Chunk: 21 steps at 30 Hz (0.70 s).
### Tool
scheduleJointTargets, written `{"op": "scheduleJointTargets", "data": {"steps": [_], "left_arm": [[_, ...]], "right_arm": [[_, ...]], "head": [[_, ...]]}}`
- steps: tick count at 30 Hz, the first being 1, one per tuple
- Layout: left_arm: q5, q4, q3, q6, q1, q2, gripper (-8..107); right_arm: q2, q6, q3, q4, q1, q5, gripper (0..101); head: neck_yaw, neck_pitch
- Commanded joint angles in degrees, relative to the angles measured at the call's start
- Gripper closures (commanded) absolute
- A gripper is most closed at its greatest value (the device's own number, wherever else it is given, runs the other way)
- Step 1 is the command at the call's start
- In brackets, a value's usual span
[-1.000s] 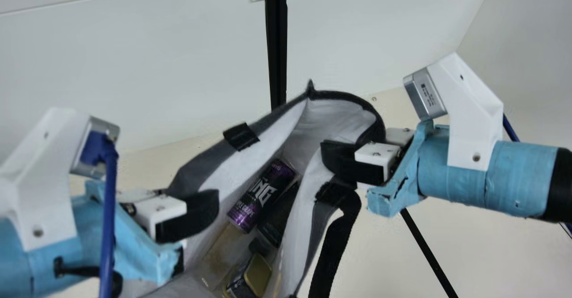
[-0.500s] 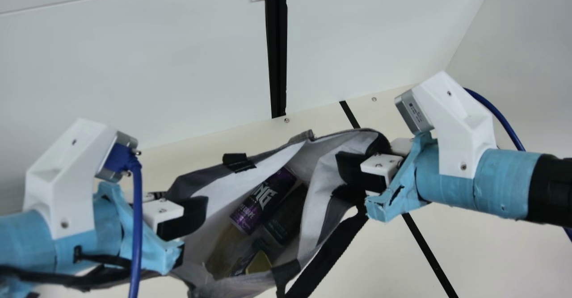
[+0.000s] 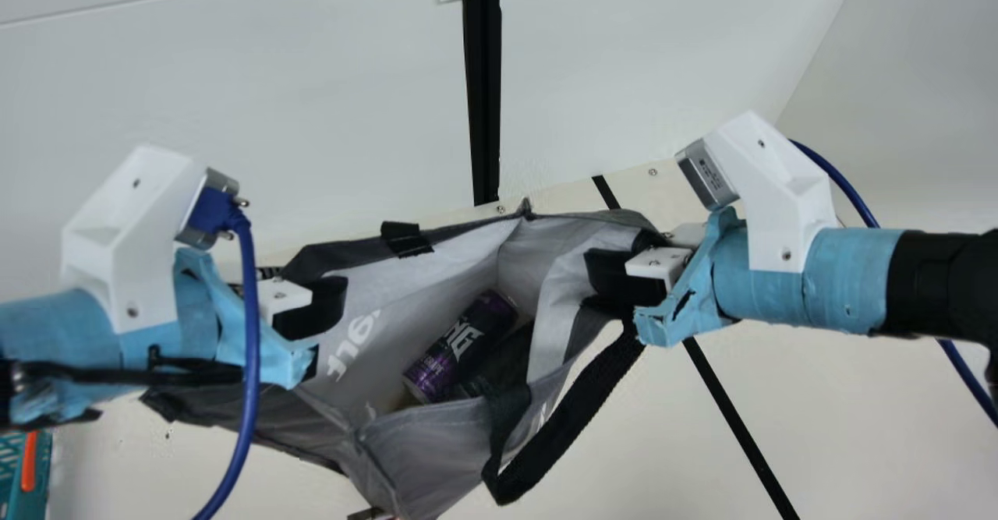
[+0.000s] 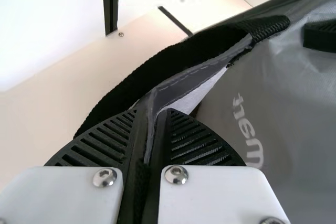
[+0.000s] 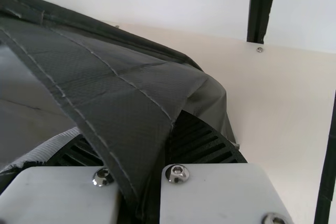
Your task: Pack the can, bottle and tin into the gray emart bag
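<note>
One bag (image 3: 425,442), one can (image 3: 461,344), one bottle (image 3: 505,362), one basket (image 3: 42,477), two hands (image 3: 612,263)

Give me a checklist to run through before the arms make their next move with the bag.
1. Left gripper shut on the bag: ok, the rim is pinched between its fingers.
2. Right gripper shut on the bag: ok, rim cloth runs between its fingers.
3. Mouth open between the grippers: ok.
4. Can inside: ok, lying tilted.
5. Bottle inside: cannot tell for sure; a dark item lies beside the can.
6. Tin inside: cannot tell; the near wall hides part of the interior.
</note>
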Motion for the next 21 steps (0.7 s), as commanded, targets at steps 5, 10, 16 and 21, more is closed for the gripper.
{"op": "scheduleJointTargets", "data": {"steps": [5, 10, 16, 21], "left_arm": [[-2.75, -0.95, -0.70, 1.56, 0.09, 2.23, 89], [-4.42, -1.66, -1.40, 2.57, 0.30, 3.55, 89], [-5.96, -2.48, -2.07, 3.57, 0.67, 4.44, 89], [-6.09, -2.43, -1.94, 3.50, 0.69, 4.44, 89]], "right_arm": [[1.72, -0.20, 0.77, -0.64, 1.55, -2.55, 101], [2.63, 0.19, 1.49, -1.08, 3.00, -4.87, 101], [3.04, 0.57, 1.67, -1.08, 3.56, -6.06, 101], [3.04, 0.57, 1.67, -1.08, 3.62, -6.06, 101]], "head": [[-0.05, -1.30], [-0.05, -1.30], [-0.05, -1.30], [-0.05, -1.30]]}}
